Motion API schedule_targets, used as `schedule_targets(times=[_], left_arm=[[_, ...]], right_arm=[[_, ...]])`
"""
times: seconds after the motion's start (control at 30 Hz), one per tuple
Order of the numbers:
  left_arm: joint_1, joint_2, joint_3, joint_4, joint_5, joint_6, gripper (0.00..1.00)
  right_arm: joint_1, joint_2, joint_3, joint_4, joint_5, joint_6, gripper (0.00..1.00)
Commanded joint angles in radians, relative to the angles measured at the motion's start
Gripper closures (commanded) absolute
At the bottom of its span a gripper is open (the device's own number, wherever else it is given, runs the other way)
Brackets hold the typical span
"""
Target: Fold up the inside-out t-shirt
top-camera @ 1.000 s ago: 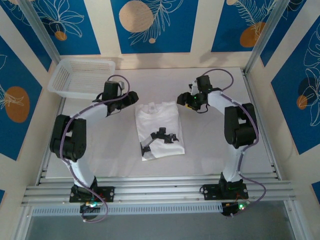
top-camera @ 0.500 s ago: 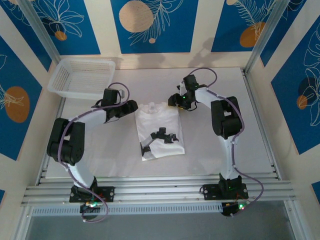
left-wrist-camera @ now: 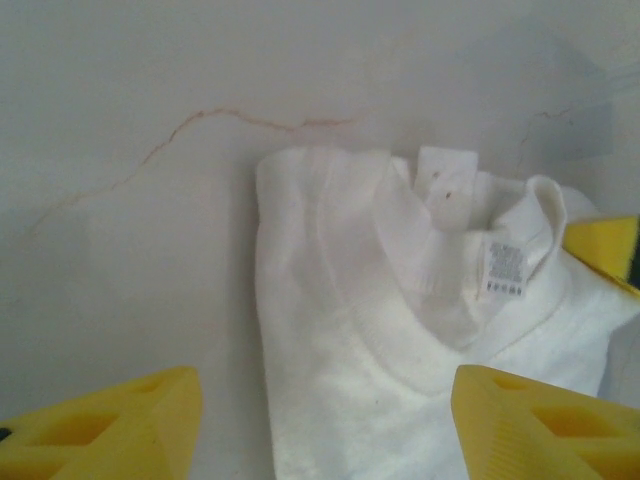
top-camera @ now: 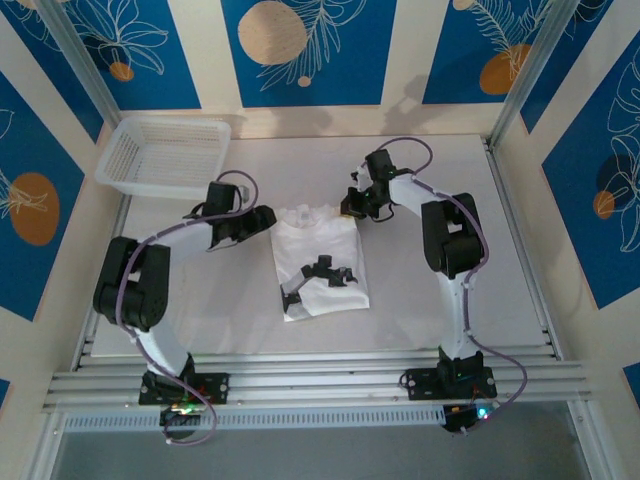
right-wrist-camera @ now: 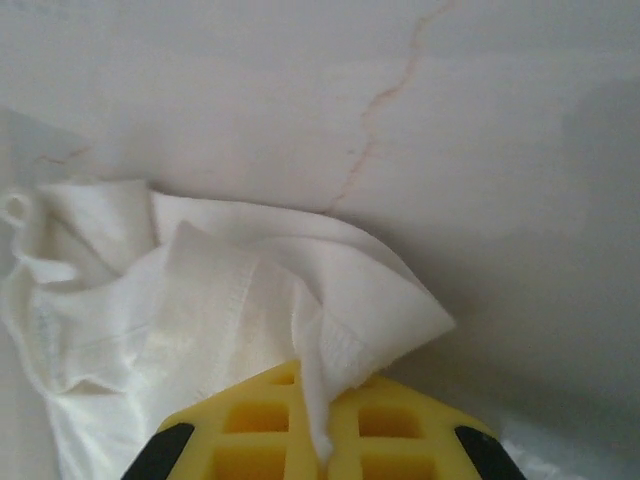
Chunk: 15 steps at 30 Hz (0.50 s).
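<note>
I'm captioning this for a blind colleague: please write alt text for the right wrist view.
The right gripper, yellow-fingered, is shut on a hemmed corner of the white t-shirt at the bottom edge. The rest of the shirt bunches to the left on a pale table with a brownish line.

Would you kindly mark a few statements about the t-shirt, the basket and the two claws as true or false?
1. The right claw is shut on the t-shirt. True.
2. The left claw is shut on the t-shirt. False: it is open and holds nothing.
3. The t-shirt lies in the basket. False: it lies on the table, apart from the basket.
4. A tag shows on the t-shirt. True.
</note>
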Motion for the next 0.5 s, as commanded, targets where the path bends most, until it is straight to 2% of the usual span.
schedule_targets(times=[0.0,0.13,0.23,0.33,0.47], left_arm=[[-0.011,0.068,0.061,-0.005,0.017,0.005,0.33],[-0.016,0.126,0.106,0.035,-0.048,0.019,0.32],[-0.025,0.208,0.186,0.014,-0.012,0.037,0.31],[-0.050,0.249,0.206,0.075,0.010,0.032,0.31],[-0.087,0.320,0.270,0.079,-0.002,0.027,0.32]], right_arm=[[0.000,-0.113,-0.037,0.029,-0.097,0.014,1.00],[0.003,-0.150,-0.064,0.045,-0.101,0.020,1.00],[0.003,-0.149,-0.061,0.037,-0.105,0.021,1.00],[0.003,-0.142,-0.061,0.038,-0.105,0.024,1.00],[0.006,-0.125,-0.062,0.038,-0.117,0.035,1.00]])
